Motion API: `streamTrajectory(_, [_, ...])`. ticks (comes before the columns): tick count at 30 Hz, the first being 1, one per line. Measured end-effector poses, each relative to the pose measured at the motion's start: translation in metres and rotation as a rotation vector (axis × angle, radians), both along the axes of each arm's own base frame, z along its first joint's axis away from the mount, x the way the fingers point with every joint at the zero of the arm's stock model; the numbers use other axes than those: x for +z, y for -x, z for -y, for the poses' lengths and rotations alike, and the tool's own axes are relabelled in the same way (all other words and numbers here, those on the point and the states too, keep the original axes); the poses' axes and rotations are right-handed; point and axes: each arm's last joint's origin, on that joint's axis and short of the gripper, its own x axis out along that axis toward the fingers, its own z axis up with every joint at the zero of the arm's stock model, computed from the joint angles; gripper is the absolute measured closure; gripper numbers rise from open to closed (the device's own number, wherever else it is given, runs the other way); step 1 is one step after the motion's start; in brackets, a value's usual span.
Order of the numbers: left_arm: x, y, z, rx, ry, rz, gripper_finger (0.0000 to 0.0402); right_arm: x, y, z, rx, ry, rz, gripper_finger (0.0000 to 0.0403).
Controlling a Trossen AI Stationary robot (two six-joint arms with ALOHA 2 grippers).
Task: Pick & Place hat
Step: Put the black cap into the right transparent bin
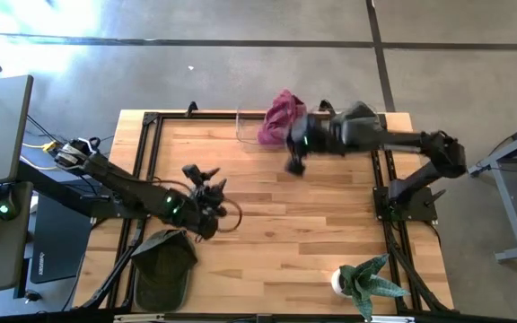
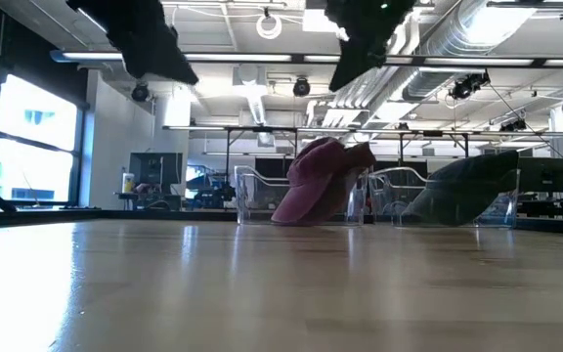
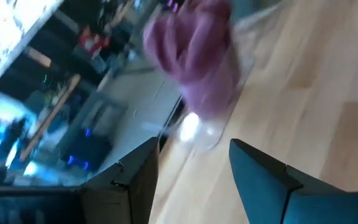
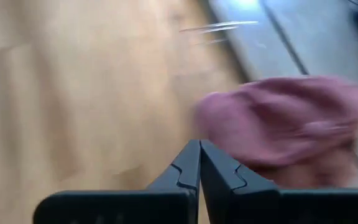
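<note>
A maroon hat (image 1: 279,115) lies in a clear plastic container (image 1: 243,127) at the table's far edge; it also shows in the low view as the maroon hat (image 2: 319,184) and ahead of the left fingers as the maroon hat (image 3: 194,56). A dark green hat (image 1: 164,260) rests flat on the table's near left corner. My right gripper (image 1: 293,164) hovers shut just on the near side of the maroon hat (image 4: 291,124). My left gripper (image 1: 206,181) is open above the table's left middle, apart from both hats, its fingers (image 3: 135,174) pointing toward the maroon hat.
A potted plant (image 1: 366,283) stands at the near right corner. Black frame rails (image 1: 146,144) run along the table's left and right sides. Bare wood (image 1: 303,233) lies between the two grippers and the plant. A second clear bin (image 2: 389,196) shows in the low view.
</note>
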Motion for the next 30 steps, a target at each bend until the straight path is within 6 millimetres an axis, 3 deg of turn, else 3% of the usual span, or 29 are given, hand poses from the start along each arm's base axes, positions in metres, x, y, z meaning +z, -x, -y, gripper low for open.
streamTrajectory(4, [0.005,0.003,0.027,-0.142,0.053,0.005,0.0213,-0.033,0.018,-0.060,0.138,-0.050,0.050,0.0399])
streamTrajectory(8, [0.009,0.002,0.046,-0.335,0.270,-0.034,0.0213,-0.070,0.034,-0.103,0.252,-0.099,0.195,0.0400])
streamTrajectory(12, [0.007,0.005,0.065,-0.545,0.451,-0.172,0.0213,-0.098,0.044,-0.127,0.346,-0.130,0.346,0.0395])
streamTrajectory(16, [-0.003,0.008,0.084,-0.615,0.521,-0.391,0.0213,-0.116,0.051,-0.130,0.376,-0.119,0.393,0.0398])
streamTrajectory(22, [-0.010,0.009,0.111,-0.417,0.872,-0.435,0.0213,-0.124,0.055,-0.124,0.343,-0.098,0.371,0.0398])
streamTrajectory(26, [-0.021,0.009,0.116,-0.128,1.153,-0.405,0.0213,-0.124,0.054,-0.122,0.349,-0.109,0.378,0.0395])
streamTrajectory(30, [-0.036,0.012,0.115,0.164,1.232,-0.405,0.0211,-0.123,0.054,-0.122,0.362,-0.092,0.381,0.0400])
